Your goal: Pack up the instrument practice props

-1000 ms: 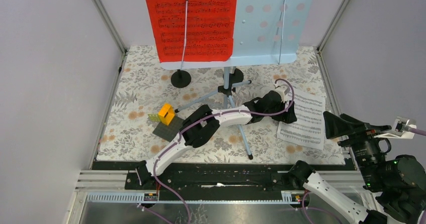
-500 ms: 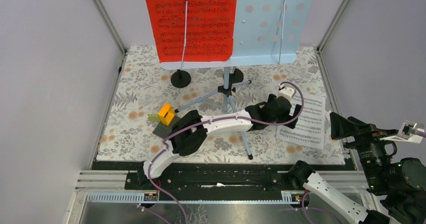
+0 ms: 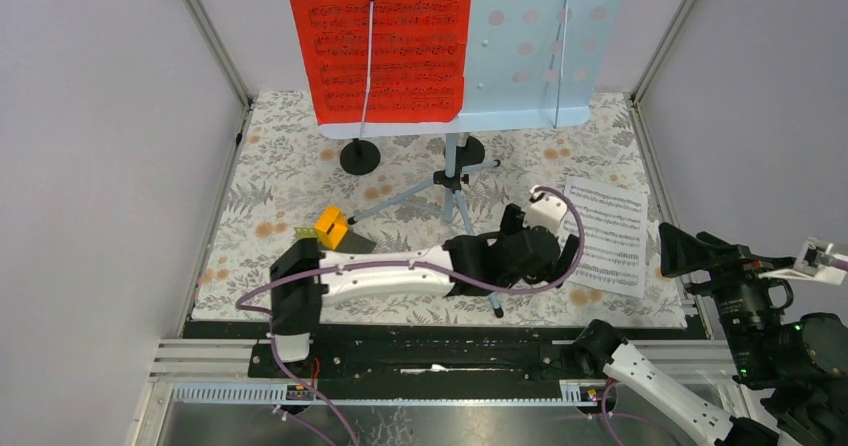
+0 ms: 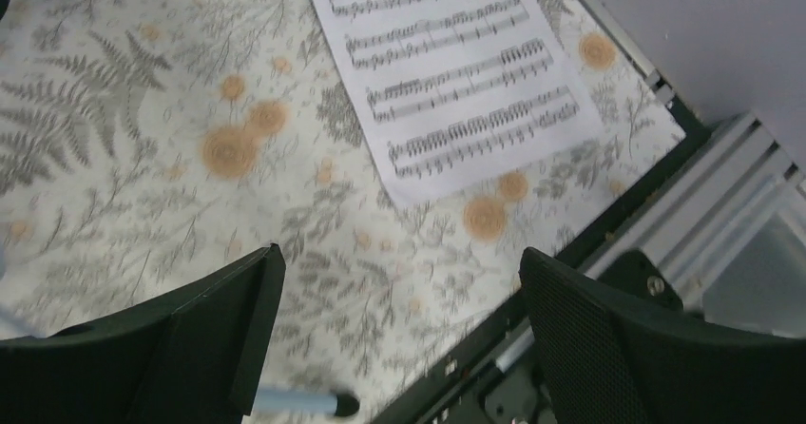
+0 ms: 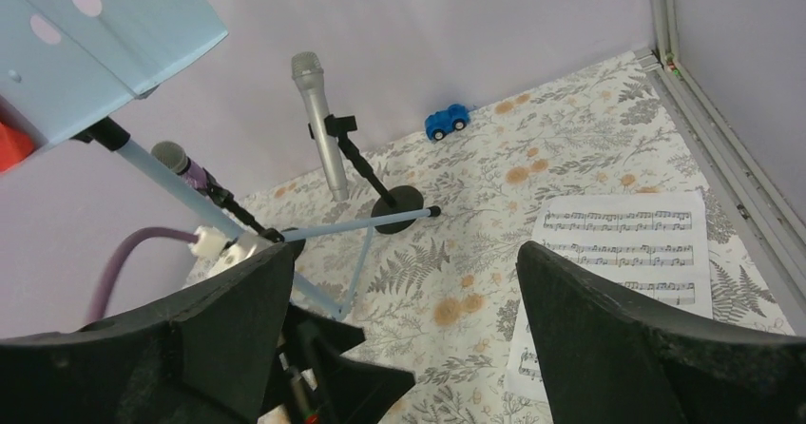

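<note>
The pale-blue perforated holder stands at the back on tripod legs, with the red sheet on it. The white sheet lies flat on the mat at the right and also shows in the left wrist view. A silver microphone and a purple one sit in black round-based mounts. My left gripper is open and empty, raised well over the mat just left of the white sheet. My right gripper is open and empty, outside the mat's right edge.
An orange brick on a dark plate sits left of the tripod. A small blue toy car is by the back wall. A tripod leg tip lies below my left fingers. Grey walls enclose three sides; a metal rail runs along the front.
My left arm has raised its gripper, which stays near the white sheet's left edge. The right gripper has shifted slightly right.
</note>
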`<act>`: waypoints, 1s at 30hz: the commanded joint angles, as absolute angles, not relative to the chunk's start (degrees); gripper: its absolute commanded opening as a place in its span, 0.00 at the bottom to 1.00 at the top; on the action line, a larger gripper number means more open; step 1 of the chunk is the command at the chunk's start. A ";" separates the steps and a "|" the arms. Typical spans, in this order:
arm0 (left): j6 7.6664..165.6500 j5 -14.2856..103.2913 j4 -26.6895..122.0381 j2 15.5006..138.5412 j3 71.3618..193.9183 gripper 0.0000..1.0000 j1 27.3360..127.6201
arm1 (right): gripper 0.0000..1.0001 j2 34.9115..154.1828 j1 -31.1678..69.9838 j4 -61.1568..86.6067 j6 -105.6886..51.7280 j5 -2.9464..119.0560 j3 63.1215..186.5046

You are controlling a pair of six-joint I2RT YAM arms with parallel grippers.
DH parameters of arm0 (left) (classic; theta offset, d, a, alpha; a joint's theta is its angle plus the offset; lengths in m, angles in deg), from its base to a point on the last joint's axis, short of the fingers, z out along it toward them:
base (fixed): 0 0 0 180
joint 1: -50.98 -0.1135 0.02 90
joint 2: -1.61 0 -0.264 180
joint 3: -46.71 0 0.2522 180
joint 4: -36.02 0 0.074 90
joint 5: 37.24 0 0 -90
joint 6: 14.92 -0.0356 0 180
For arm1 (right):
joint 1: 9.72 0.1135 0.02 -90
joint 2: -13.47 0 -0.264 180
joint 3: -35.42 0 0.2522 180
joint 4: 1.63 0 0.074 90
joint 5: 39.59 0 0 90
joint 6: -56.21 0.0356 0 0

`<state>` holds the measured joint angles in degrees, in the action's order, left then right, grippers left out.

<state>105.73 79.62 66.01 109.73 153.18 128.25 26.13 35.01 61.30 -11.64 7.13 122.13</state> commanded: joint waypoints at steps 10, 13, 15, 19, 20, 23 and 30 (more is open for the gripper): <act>128.71 89.90 84.03 81.65 130.68 0.99 131.44 | 0.98 43.11 35.26 55.99 -15.25 33.94 119.52; 126.97 89.50 81.01 72.20 124.09 0.99 131.40 | 0.98 45.11 35.25 52.90 -14.70 39.59 117.48; 123.62 89.26 77.44 65.72 119.11 0.99 131.42 | 0.99 46.26 35.21 50.85 -14.16 42.02 116.40; 116.66 88.44 71.03 53.44 112.22 0.99 131.43 | 1.00 49.00 35.24 47.02 -13.13 45.31 114.69; 115.31 88.29 70.86 51.43 112.31 0.99 131.40 | 1.00 49.91 35.20 46.00 -12.99 46.35 114.56; 110.96 89.12 73.12 49.13 116.89 0.99 131.40 | 1.00 54.00 35.28 44.03 -12.87 49.26 115.18; 100.87 90.84 88.53 62.77 144.84 0.99 131.38 | 1.00 63.09 35.28 36.96 -11.78 56.80 118.49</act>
<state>109.23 89.08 83.82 56.57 131.80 131.27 59.49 35.14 43.81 -12.87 50.60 114.91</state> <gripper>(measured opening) 0.988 0.994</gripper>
